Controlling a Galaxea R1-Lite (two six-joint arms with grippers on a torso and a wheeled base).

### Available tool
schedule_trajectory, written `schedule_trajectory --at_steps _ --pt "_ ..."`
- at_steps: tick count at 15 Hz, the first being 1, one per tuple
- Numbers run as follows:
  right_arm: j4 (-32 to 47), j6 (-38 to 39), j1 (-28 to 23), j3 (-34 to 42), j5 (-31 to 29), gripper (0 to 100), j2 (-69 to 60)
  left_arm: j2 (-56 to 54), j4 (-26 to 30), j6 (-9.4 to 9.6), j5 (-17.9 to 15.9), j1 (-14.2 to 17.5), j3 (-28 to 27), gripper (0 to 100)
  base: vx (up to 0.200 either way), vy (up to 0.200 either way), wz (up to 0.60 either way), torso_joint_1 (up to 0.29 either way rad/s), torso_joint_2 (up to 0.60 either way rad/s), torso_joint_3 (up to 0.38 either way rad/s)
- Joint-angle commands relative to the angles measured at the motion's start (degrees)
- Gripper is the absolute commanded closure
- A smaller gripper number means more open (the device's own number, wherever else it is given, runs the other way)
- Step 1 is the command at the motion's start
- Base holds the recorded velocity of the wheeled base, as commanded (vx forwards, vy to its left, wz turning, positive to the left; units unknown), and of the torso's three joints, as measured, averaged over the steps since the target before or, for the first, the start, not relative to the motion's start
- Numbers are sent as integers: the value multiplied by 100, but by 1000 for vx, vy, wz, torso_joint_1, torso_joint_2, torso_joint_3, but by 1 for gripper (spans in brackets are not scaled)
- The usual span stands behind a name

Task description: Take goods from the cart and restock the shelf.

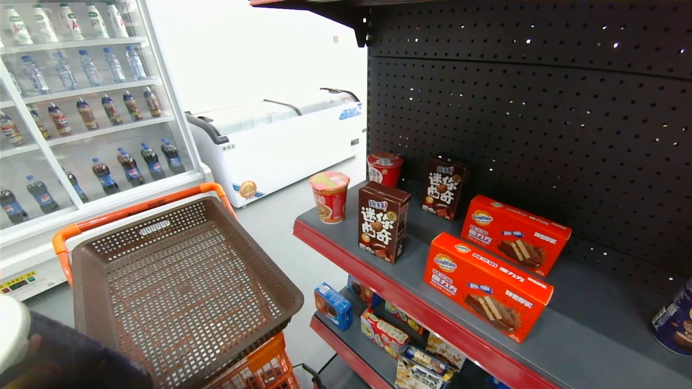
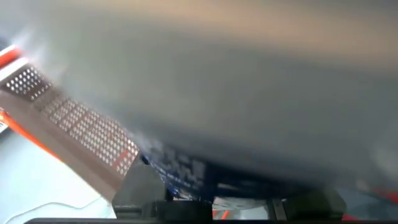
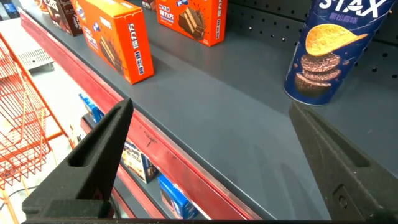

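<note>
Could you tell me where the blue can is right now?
The blue can stands upright on the upper shelf at the head view's right edge, right of the orange boxes, just ahead of the open right gripper.

Right gripper [image 3: 210,106], two matte black fingers [image 3: 93,162], wedge-shaped, tapering to blunt tips, flat angular faces, small rectangular notch on one.

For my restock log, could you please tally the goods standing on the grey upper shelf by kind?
Cup noodles: 2
Brown boxes: 2
Orange boxes: 2
Blue canister: 1
Total: 7
</note>
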Motion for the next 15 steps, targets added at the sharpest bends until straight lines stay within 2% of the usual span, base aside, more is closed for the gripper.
schedule_trajectory --at_steps 1,3,8,11,15 --pt "-2 -4 1 0 2 0 2 -1698 1133 -8 -10 -3 -78 100 0 0 0 0 0 0" --pt "-2 -4 1 0 11 0 2 -1970 1432 -8 -10 -3 -87 100 0 0 0 0 0 0" --pt "-2 -4 1 0 11 0 2 -1970 1441 -17 -10 -12 -60 100 0 0 -600 -2 2 6" --pt "-2 -4 1 0 11 0 2 -1979 1432 -254 -2 -12 -78 100 0 0 -600 4 5 4" --pt "-2 -4 1 0 11 0 2 -1988 1441 -280 -2 -3 -52 100 0 0 -600 1 2 5"
